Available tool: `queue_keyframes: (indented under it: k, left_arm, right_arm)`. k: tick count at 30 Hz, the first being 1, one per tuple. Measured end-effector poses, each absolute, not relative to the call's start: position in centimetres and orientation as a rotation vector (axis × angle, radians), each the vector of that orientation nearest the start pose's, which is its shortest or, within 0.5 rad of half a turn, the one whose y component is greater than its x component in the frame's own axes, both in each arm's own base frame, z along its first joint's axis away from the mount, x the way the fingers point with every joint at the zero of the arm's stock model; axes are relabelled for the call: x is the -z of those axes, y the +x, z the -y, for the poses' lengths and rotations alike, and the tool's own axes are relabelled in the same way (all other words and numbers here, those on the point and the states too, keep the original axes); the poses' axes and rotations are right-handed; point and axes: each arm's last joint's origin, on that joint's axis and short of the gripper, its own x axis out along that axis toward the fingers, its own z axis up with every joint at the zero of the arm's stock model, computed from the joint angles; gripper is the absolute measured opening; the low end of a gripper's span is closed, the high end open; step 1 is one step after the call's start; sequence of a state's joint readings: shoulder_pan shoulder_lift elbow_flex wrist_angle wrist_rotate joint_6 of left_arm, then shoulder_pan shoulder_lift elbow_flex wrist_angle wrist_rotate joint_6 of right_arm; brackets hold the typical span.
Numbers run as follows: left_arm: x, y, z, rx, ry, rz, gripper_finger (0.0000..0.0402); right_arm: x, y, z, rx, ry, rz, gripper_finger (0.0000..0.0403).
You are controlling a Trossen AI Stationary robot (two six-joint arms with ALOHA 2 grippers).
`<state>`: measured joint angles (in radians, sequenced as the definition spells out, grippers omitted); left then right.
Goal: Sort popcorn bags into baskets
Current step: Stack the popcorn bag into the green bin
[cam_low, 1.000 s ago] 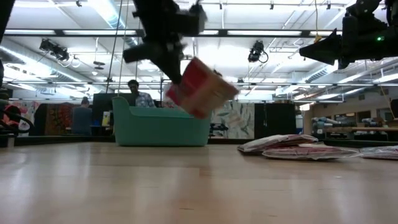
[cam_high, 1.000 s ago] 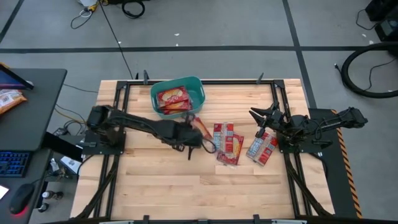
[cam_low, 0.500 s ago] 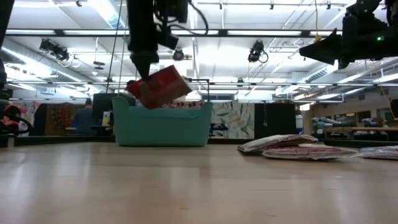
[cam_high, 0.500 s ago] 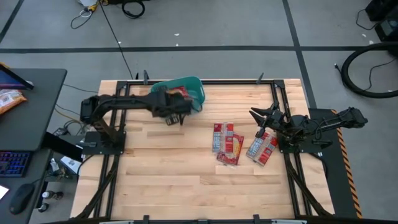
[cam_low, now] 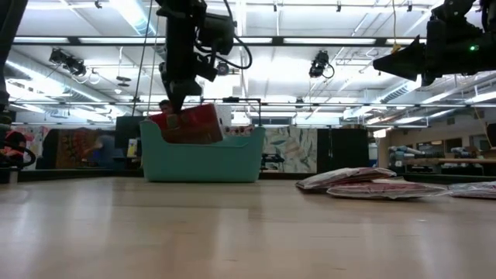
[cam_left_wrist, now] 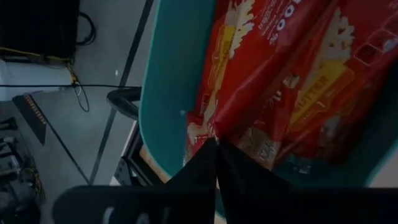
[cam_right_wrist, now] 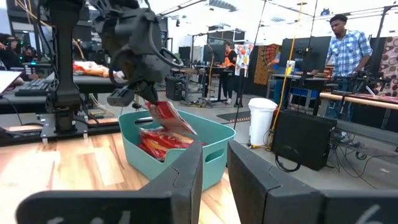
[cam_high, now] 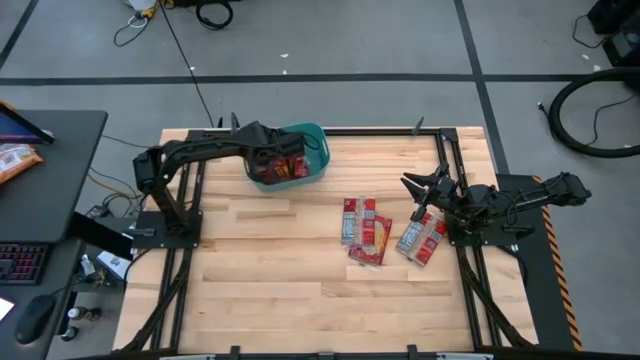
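Note:
My left gripper [cam_high: 266, 154] is over the teal tub [cam_high: 318, 137] at the table's far left and is shut on a red popcorn bag [cam_low: 187, 124]. From the right wrist the bag [cam_right_wrist: 170, 117] shows slanting down into the tub's mouth [cam_right_wrist: 211, 149], above other red packets [cam_right_wrist: 152, 144] lying inside. Several more packets lie flat on the table right of centre [cam_high: 365, 229], [cam_high: 421, 238]. My right gripper [cam_high: 417, 192] hovers open by the right edge, above those packets. My left gripper pinches the bag by an edge [cam_left_wrist: 209, 129] between its two shut fingertips [cam_left_wrist: 205, 158], coming from above. The bag hangs tilted below the fingers, with its lower end at about the height of the tub's rim [cam_low: 232, 132]. Whether it touches the packets inside, I cannot tell.
The tub stands against the far edge between the black frame rails [cam_high: 200, 160]. The wood in front of it and along the near edge [cam_high: 300, 290] is bare. A desk with a keyboard [cam_high: 20, 262] is off the left side. People [cam_right_wrist: 341, 43] are in the room behind.
My left gripper, shut on the bag throughout, has swung from the table's middle toward the far left edge and come over the tub, then dropped lower. The bag has travelled with it, lifted clear, and now hangs in the tub's mouth. The right arm has kept still.

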<state>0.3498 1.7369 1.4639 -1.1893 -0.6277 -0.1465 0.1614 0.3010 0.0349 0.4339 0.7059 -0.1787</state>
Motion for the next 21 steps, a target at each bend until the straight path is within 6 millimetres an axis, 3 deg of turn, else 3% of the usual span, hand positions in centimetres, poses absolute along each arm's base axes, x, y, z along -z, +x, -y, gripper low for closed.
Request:
queue_keyframes:
  k: [5, 12, 16, 21]
  left_arm:
    - [-26.4, 30.3, -12.7, -0.882, 0.121, -1.426, 0.0034]
    - [-26.5, 31.4, -11.6, -0.822, 0.177, -1.379, 0.0106]
    - [-26.5, 33.2, -9.8, -0.556, 0.168, -1.289, 0.0131]
    - [-26.4, 36.5, -6.7, -0.223, 0.115, -1.072, 0.0134]
  right_arm:
    - [-19.0, 11.0, 0.1, 0.555, -0.103, 0.105, 0.008]
    - [-19.0, 11.0, 0.1, 0.555, -0.103, 0.104, 0.008]
    - [-19.0, 11.0, 0.1, 0.555, -0.103, 0.104, 0.008]
    - [-19.0, 11.0, 0.1, 0.555, -0.103, 0.104, 0.008]
